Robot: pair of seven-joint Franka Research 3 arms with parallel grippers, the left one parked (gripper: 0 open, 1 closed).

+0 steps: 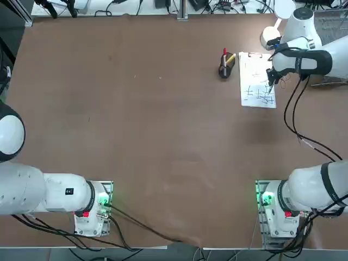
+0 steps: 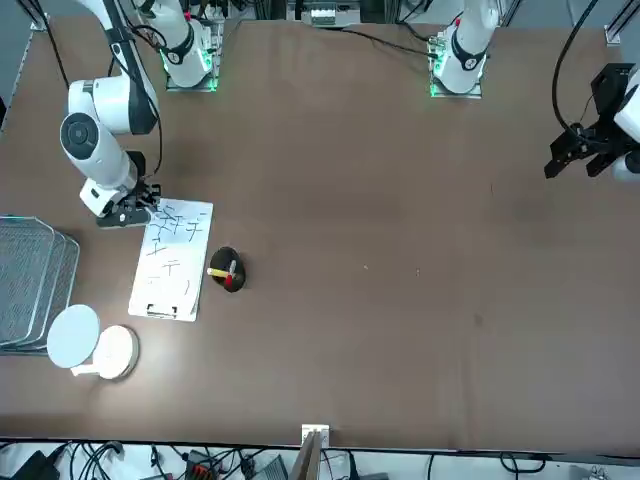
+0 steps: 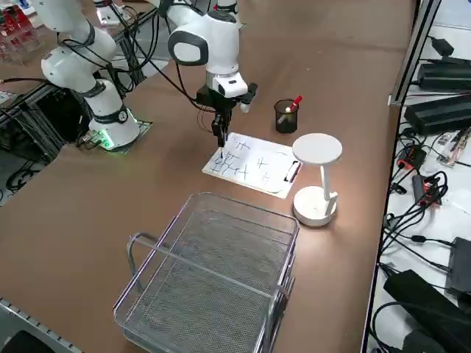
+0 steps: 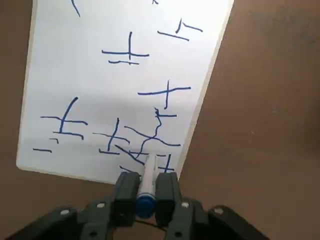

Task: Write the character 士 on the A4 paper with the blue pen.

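One right hand [image 4: 145, 192] clamps one blue pen [image 4: 146, 186] on one A4 paper [image 4: 95, 75].

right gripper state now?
Right gripper: shut on the blue pen, tip down on the A4 paper.

pen tip [image 4: 149, 162]: blurred against overlapping strokes, contact with paper [image 4: 100, 75] unclear
paper far end: cut off in wrist view (clip unseen there)
pen [image 1: 270, 86] overhead: too small
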